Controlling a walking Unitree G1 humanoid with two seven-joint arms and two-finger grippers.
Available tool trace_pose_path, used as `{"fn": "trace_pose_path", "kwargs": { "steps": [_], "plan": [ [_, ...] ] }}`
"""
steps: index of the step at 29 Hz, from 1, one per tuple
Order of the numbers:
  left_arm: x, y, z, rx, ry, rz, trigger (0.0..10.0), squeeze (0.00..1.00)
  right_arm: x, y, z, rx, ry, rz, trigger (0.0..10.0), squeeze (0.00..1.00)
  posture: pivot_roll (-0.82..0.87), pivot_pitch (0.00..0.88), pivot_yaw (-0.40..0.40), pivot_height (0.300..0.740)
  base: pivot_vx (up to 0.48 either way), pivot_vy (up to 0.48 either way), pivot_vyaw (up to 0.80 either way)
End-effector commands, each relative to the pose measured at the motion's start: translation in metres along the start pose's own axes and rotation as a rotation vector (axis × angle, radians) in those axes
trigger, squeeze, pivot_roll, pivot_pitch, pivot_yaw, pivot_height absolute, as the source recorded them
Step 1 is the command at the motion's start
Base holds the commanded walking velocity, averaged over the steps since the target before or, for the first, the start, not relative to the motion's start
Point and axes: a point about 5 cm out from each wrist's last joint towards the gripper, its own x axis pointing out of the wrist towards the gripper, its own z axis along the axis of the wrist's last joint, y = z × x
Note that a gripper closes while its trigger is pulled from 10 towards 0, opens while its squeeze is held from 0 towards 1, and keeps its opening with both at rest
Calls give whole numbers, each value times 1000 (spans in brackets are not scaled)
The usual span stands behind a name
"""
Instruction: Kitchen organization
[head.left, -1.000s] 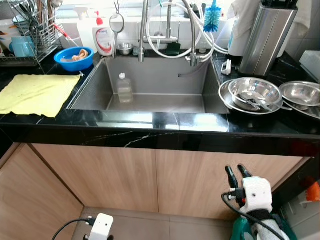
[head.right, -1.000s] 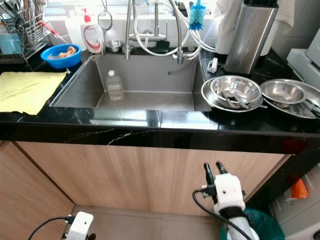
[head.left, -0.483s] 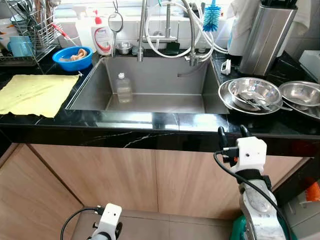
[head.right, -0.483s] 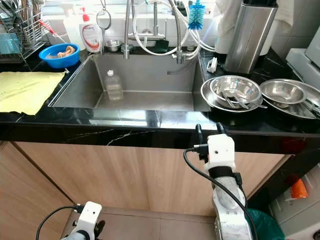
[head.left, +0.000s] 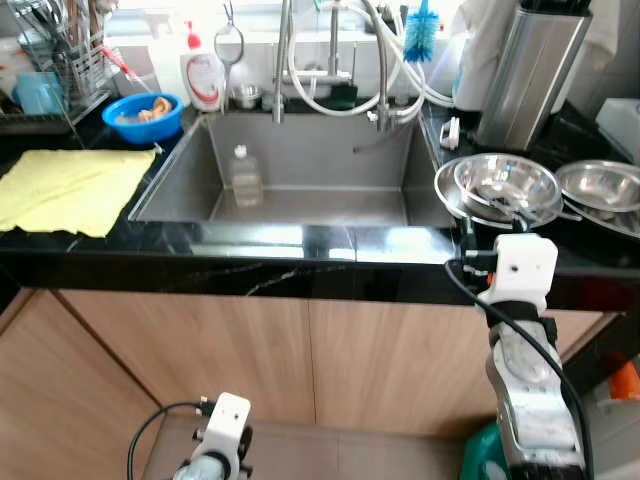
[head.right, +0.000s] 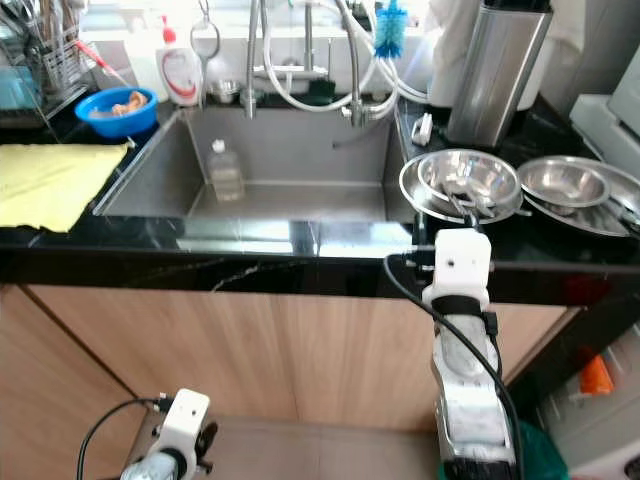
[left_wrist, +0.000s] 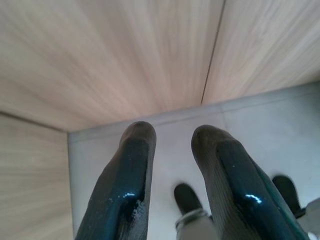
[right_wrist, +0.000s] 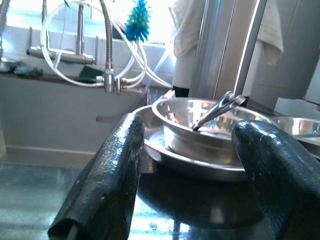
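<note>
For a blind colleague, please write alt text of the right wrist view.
The right gripper, jaws open, points over the black counter at a steel bowl holding utensils, stacked in a wider steel dish. Behind stand the faucet hoses and a blue brush.

From my remote seat I count one sink (head.left: 300, 175) set in the worktop (head.left: 330, 245), and I place the rest from it. Inside the sink stands one clear bottle (head.left: 245, 176). Right of the sink I count two steel bowls (head.left: 507, 186) (head.left: 598, 185), the nearer one resting on one steel plate (head.left: 450, 198). Left of the sink lie one yellow cloth (head.left: 70, 190) and one blue bowl (head.left: 146, 116). Behind the sink I see one soap dispenser (head.left: 201, 74) and one blue brush (head.left: 421, 32). I have two claws (head.left: 480, 238) (left_wrist: 172, 170).
</note>
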Motion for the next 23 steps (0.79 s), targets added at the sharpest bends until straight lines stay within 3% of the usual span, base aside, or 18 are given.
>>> {"fn": "trace_pose_path", "kwargs": {
  "steps": [1,6,12,23],
  "plan": [
    [-4,-1,8,19,-1,-10,10000,0,2,4,-1,6,19,-1,10000,0,-78,0,39,740,0,0,0],
    [3,8,-17,18,65,-8,10000,0,8,3,4,6,1,-18,10000,0,-80,0,45,740,0,0,0],
    [-5,9,-12,16,75,-10,10000,0,19,0,9,-1,-12,-36,10000,0,-87,0,51,740,0,0,0],
    [-3,15,-14,13,91,6,10000,0,31,9,10,11,-1,-21,10000,0,-86,0,56,740,0,0,0]
  ]
}}
